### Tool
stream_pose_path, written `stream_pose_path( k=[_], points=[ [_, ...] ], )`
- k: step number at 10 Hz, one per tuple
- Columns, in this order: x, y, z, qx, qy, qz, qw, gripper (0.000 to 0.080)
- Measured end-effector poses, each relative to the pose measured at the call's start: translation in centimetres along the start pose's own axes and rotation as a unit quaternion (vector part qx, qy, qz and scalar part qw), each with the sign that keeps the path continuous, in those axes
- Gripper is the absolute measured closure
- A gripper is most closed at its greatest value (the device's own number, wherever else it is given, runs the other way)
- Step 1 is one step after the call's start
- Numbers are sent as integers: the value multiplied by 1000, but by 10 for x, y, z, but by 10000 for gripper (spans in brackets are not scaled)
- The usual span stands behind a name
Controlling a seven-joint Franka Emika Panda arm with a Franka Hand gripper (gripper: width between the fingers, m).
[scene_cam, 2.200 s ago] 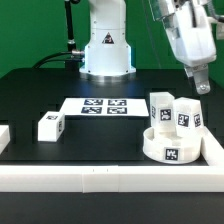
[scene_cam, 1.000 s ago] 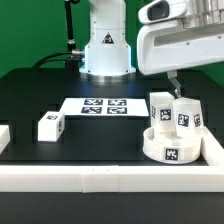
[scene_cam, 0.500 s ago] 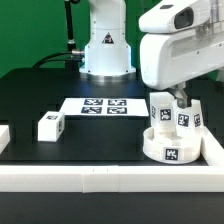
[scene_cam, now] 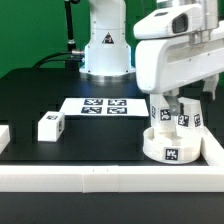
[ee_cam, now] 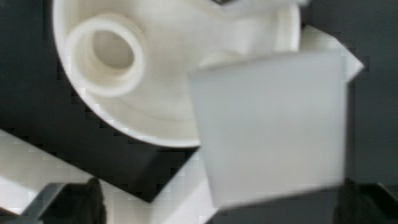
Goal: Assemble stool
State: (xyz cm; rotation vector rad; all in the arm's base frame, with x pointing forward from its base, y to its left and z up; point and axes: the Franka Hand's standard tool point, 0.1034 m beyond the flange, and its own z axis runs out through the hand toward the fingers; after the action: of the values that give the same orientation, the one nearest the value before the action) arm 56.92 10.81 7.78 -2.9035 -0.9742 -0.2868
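Observation:
The round white seat (scene_cam: 168, 148) lies at the exterior view's right, tag facing front. Two white tagged legs (scene_cam: 160, 109) (scene_cam: 189, 116) stand upright at its far side. A third leg (scene_cam: 50, 125) lies alone at the left. My gripper (scene_cam: 171, 104) hangs low between and over the two upright legs, its hand hiding only the left one's top. In the wrist view the seat (ee_cam: 125, 60) with its round hole and a leg's flat top (ee_cam: 267, 120) fill the picture. My gripper (ee_cam: 214, 205) is open, with dark fingers (ee_cam: 54, 200) at each side of that leg.
The marker board (scene_cam: 105, 106) lies flat mid-table in front of the robot base (scene_cam: 105, 50). Long white border rails (scene_cam: 100, 178) run along the front and the right edge (scene_cam: 213, 150), close to the seat.
My gripper has come down from the upper right and moved left, from just above and beside the legs to right over them. The seat and legs have not moved.

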Motion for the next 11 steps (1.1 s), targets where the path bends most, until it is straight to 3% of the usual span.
stream_pose_path(
  k=[3,5,9,11],
  points=[
    [-7,-2,5,-1,-2,6,1000,150],
    [-6,-5,6,0,-2,9,1000,440],
    [-7,-5,6,3,-6,39,999,464],
    [-7,-6,6,3,-5,132,991,464]
  ],
)
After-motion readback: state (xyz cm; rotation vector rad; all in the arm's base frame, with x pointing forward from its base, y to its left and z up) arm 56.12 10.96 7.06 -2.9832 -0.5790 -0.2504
